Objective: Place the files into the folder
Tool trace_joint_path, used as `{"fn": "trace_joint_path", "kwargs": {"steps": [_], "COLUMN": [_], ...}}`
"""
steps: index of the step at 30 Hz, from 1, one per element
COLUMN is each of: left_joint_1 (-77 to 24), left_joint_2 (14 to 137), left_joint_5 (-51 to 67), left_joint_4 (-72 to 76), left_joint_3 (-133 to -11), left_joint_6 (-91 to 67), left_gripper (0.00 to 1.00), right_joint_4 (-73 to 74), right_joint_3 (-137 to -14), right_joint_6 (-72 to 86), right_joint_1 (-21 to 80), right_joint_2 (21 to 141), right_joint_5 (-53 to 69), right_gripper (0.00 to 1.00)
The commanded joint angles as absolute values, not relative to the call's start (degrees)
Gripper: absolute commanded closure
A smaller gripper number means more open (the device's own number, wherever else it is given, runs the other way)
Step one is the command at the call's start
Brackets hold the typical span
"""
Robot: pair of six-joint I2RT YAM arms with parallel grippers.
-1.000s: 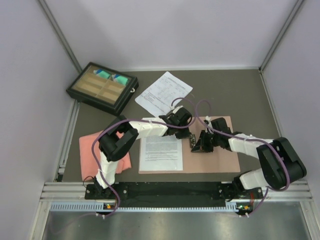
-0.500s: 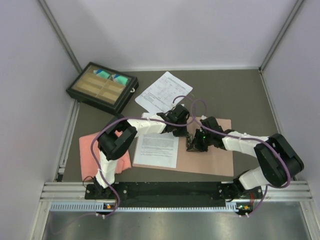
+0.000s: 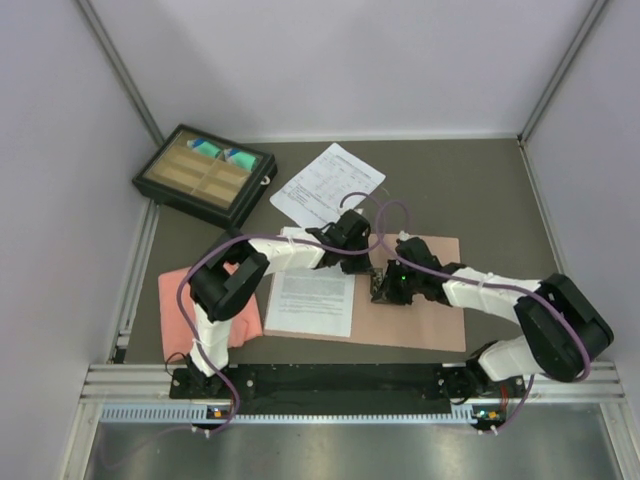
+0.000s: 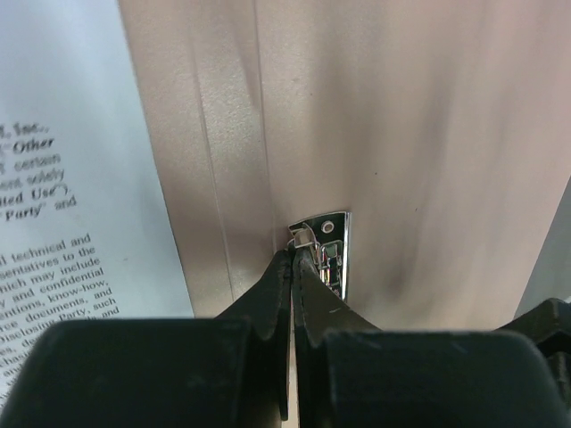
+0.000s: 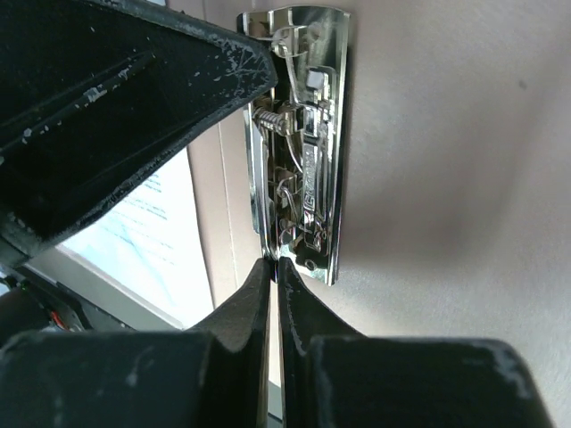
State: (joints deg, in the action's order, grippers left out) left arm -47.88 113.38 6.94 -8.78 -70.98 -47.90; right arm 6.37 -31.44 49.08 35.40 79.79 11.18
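Left wrist: left pincer (image 4: pixel 292 256), right pincer (image 5: pixel 274 262) both closed, tips at clip (image 4: pixel 331 254) on folder (image 4: pixel 428 134)

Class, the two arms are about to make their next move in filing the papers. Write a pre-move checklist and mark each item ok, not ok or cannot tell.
1. Tan cardboard folder lies open: ok.
2. Dense-text white sheet on the folder's left half: ok.
3. Table-layout white sheet in the folder: not ok, it lies on the table beyond.
4. Left tool shut at the silver metal clip: ok.
5. Right tool shut at the clip's other end: ok.
6. Clip raised enough to admit paper: cannot tell.
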Motion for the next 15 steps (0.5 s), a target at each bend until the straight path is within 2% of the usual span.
{"fn": "trace_joint_path", "kwargs": {"steps": [1,9,13,15], "left_joint_1": [-48.43,-48.43,-47.47,-46.67], "left_joint_2": [110.65,110.74,110.74,110.57], "left_joint_5": [6.42,4.4,3.78,4.83], "left_joint_4": [-13.97,-15.91,-16.7,-16.7], "left_joint_3": [-67.76,-68.91,-68.64,-68.12], "left_joint_6": [-50.54,-50.54,-48.78,-48.08], "left_gripper": [1.0,1.0,1.0,1.0], "right_joint_4": [13.69,15.47,21.97,18.75], "right_joint_3": [-31.62,-32.35,-30.59,-28.84], "right_joint_6": [43.6,42.01,47.89,47.9], "right_joint_1": [34.72,33.84,34.1,34.28], "right_joint_2": [76.56,80.93,85.06,87.26], "right_joint_5": [5.28,4.57,-4.72,-4.4], "right_gripper": [1.0,1.0,1.0,1.0]}}
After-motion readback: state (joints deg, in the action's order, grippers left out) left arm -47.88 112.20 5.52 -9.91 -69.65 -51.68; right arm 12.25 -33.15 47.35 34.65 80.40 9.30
